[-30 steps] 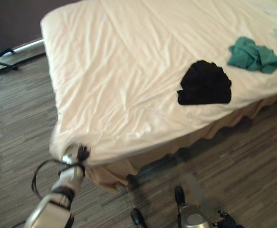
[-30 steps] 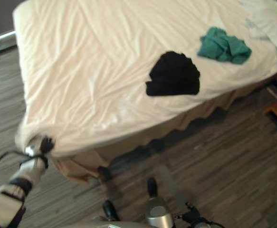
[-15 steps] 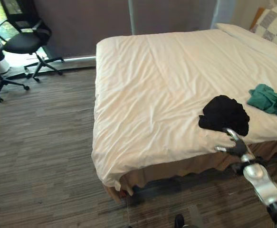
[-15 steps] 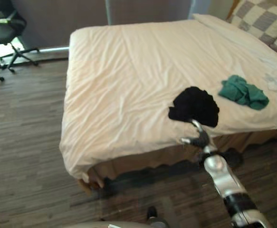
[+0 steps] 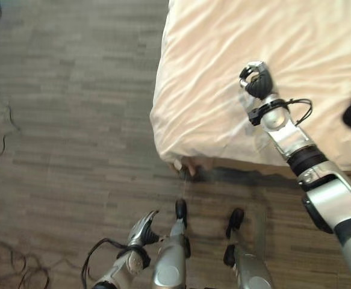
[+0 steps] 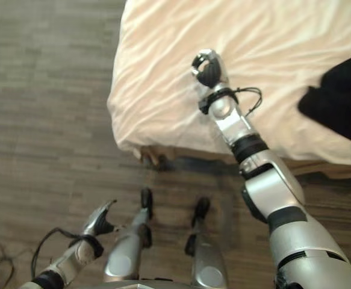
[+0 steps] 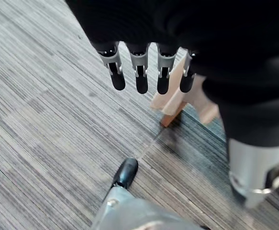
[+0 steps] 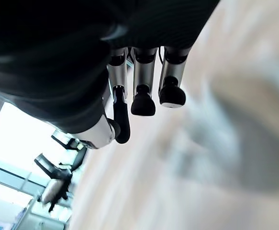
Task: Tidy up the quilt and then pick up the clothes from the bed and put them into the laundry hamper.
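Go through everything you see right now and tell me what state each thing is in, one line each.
Cream quilt: spread over the bed, lightly wrinkled, its corner draped over the edge.
Black garment: crumpled, lying on the quilt near the bed's edge.
Right hand: over the quilt, fingers curled, holding nothing.
Left hand: low over the wood floor, fingers straight, empty.

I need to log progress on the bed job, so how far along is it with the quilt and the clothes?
Early. The quilt lies spread over the bed corner but is rumpled. The right hand hangs above it with fingers curled, holding nothing. The left hand is low over the floor, open and idle. The black garment lies on the quilt, not yet picked up. No clothes have been moved yet.
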